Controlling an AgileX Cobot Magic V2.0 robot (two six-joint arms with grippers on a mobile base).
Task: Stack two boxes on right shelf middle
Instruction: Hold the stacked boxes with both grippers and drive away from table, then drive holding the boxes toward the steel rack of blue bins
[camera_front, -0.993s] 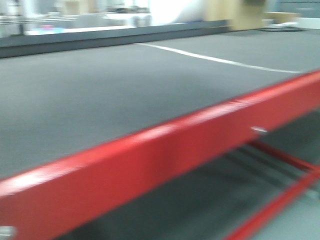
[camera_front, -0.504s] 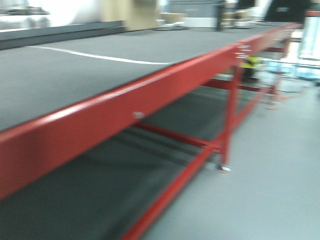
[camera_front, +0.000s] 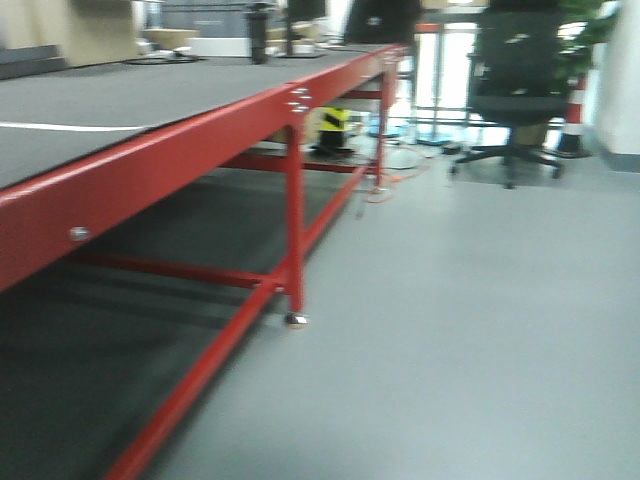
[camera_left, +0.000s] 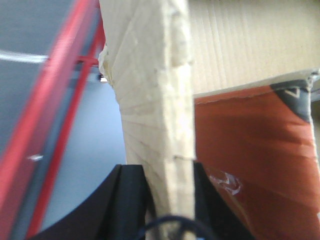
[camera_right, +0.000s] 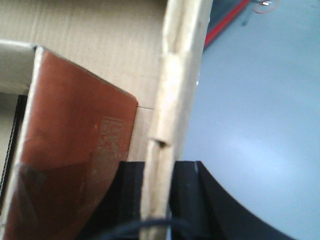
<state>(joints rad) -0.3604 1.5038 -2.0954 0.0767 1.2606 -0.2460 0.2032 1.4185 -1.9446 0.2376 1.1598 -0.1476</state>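
Swinging rightward since a second ago, the front view now has the red-framed table (camera_front: 150, 170) at left, with floor (camera_front: 480, 330) and an office chair (camera_front: 515, 90) opening at right. No shelf shows yet, so carrying likely continues. The left gripper (camera_left: 170, 172) is clamped on one cardboard wall of the box (camera_left: 150, 90), and the right gripper (camera_right: 160, 172) pinches another wall.

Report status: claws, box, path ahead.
Left claw shut on box edge. Right claw likewise. Shelf not in view. Red-framed table on left, office chair ahead.

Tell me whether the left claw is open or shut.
Shut on the box: black fingers of the left claw pinch its cardboard wall from both sides.
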